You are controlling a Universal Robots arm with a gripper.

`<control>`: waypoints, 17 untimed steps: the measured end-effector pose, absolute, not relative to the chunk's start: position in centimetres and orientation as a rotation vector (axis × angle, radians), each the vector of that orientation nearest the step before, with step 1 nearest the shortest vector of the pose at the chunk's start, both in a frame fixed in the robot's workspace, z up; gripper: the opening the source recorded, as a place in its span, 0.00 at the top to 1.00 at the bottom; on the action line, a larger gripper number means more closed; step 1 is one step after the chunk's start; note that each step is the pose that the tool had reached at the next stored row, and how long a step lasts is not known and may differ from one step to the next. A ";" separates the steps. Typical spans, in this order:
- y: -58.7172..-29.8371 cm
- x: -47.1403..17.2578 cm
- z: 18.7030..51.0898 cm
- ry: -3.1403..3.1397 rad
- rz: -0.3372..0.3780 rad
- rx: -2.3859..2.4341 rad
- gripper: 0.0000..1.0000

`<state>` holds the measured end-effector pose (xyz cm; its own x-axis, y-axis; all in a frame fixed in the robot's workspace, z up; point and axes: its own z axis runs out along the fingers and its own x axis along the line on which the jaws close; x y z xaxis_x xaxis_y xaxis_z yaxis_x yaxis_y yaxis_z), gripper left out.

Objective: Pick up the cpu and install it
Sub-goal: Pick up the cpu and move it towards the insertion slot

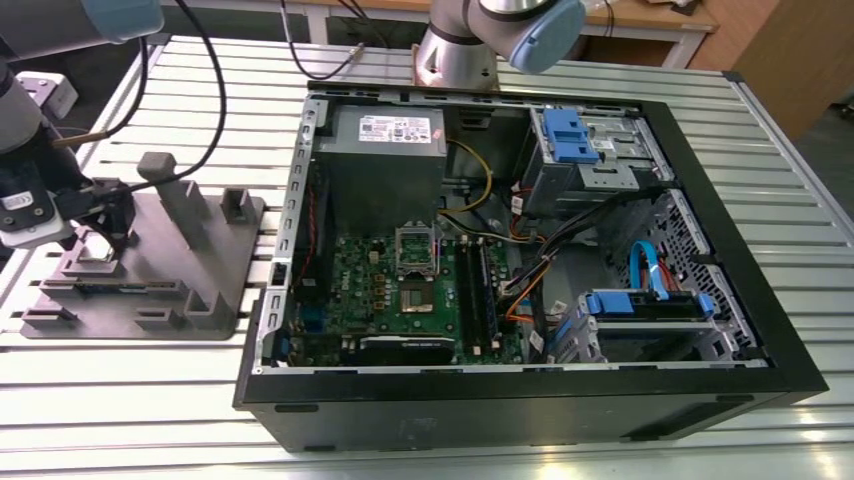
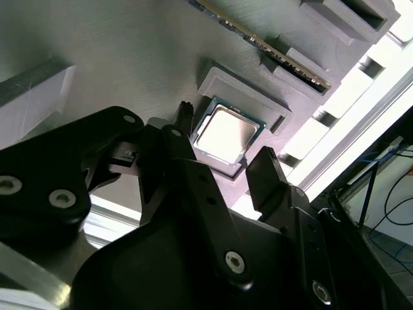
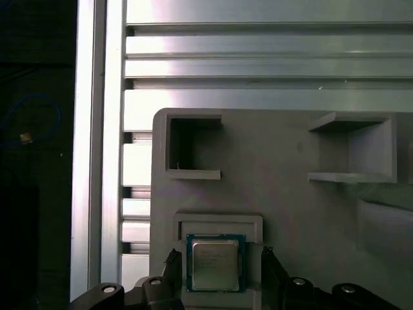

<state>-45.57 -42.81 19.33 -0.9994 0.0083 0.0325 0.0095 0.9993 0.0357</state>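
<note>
**Open Fingers Straddled the CPU in Its Fixture Pocket**

The cpu lay flat, silvery top up, in a shallow square pocket of the grey fixture. That pocket sat near the fixture's edge, on the side away from the open computer case. The gripper hung just above the fixture, directly over the pocket. Its jaws stood apart, with one of the fingers on each side of the chip and nothing clamped between them. In the second wrist view one fingertip looked very close to a corner of the chip. Whether it touched could not be told.

The step in hand read as the pick-up, at the point of settling around the chip. To do it well, the chip needed to lie squarely between the fingers, so that both pads would meet opposite edges together. A corner contact would likely have twisted the chip in its pocket. The fingertips had to reach low enough to catch the thin edge without pressing on the pocket walls. A gentle squeeze seemed wise, since the part was thin and its underside delicate. The green motherboard, well apart from the fixture inside the case, showed its socket uncovered.
</note>
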 end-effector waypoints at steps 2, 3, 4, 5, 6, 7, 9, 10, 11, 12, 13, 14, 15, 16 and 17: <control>-42.8 -45.6 19.3 -3.109 -0.056 -0.020 0.40; -42.8 -45.6 19.3 -3.109 -0.056 -0.023 0.40; -42.8 -45.6 19.3 -3.109 -0.056 -0.025 0.40; -42.8 -45.6 19.3 -3.109 -0.056 -0.025 0.40; -42.8 -45.6 19.3 -3.109 -0.056 -0.025 0.40; -42.8 -45.6 19.2 -3.109 -0.056 -0.025 0.40; -42.8 -45.6 19.1 -3.110 -0.056 -0.025 0.40; -42.8 -45.6 19.1 -3.111 -0.056 -0.025 0.40; -42.8 -45.6 19.1 -3.110 -0.056 -0.025 0.40; -42.8 -45.6 19.1 -3.110 -0.055 -0.025 0.40; -42.8 -45.6 19.1 -3.110 -0.055 -0.025 0.40; -42.8 -45.6 19.1 -3.111 -0.055 -0.025 0.40; -42.8 -45.6 19.1 -3.111 -0.055 -0.025 0.40; -42.8 -45.6 19.1 -3.111 -0.055 -0.025 0.40; -42.8 -45.6 19.1 -3.111 -0.055 -0.025 0.40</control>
<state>-45.57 -42.81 19.06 -0.9994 0.0153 0.0307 0.0164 0.9992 0.0352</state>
